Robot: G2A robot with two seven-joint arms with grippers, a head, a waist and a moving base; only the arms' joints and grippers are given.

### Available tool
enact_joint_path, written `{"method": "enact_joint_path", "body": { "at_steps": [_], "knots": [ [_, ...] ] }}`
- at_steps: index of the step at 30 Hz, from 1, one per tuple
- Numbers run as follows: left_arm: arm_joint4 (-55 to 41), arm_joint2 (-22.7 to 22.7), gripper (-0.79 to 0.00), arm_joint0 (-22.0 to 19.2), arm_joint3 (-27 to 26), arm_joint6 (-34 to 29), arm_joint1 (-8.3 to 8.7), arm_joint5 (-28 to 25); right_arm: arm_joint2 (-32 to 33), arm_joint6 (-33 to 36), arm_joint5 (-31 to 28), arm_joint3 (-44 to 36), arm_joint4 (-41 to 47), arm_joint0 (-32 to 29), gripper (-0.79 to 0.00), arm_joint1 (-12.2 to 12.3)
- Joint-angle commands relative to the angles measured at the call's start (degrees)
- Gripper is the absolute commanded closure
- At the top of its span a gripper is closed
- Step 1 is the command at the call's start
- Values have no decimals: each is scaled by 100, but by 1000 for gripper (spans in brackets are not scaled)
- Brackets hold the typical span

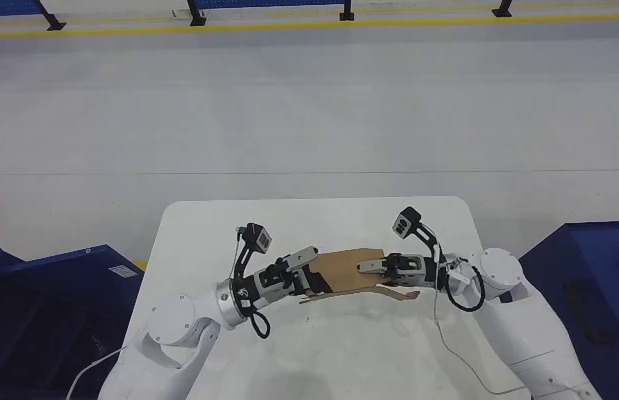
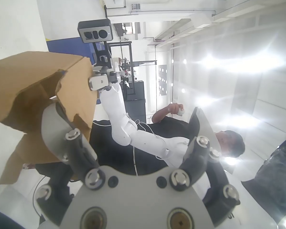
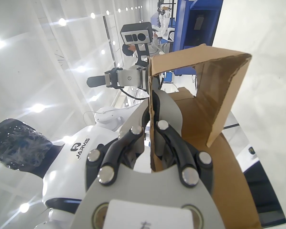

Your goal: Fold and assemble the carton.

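A brown carton point(image 1: 344, 270), partly unfolded with loose flaps, is held above the middle of the white table point(image 1: 289, 350) between my two arms. My right gripper point(image 1: 371, 267) is shut on a thin side wall of the carton point(image 3: 205, 120); in the right wrist view the wall's edge runs between the right gripper's point(image 3: 152, 101) fingers. My left gripper point(image 2: 123, 113) is open at the opposite end of the carton point(image 2: 37, 77). One finger point(image 2: 54, 125) rests against a flap there and the other finger point(image 2: 200, 125) stands far off it. From above, the left gripper point(image 1: 309, 270) sits at the carton's left end.
Blue bins stand on the floor beside the table, one on the left point(image 1: 59, 290) and one on the right point(image 1: 589, 260). The table's edges lie close around both arms. Bare floor stretches beyond the far edge.
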Motion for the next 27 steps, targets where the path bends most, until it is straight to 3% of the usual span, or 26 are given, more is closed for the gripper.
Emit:
{"method": "enact_joint_path", "body": {
  "at_steps": [1,17,27],
  "knots": [
    [7,11,-785,-5,7,14,-2,-16,-25,13,6,22,-23,11,0,-1],
    [102,287,-785,-192,132,134,-52,-55,-194,104,74,176,-7,143,0,-17],
    [-14,-224,-785,114,-45,192,14,-258,295,890,439,860,977,403,0,46]
  ]
}}
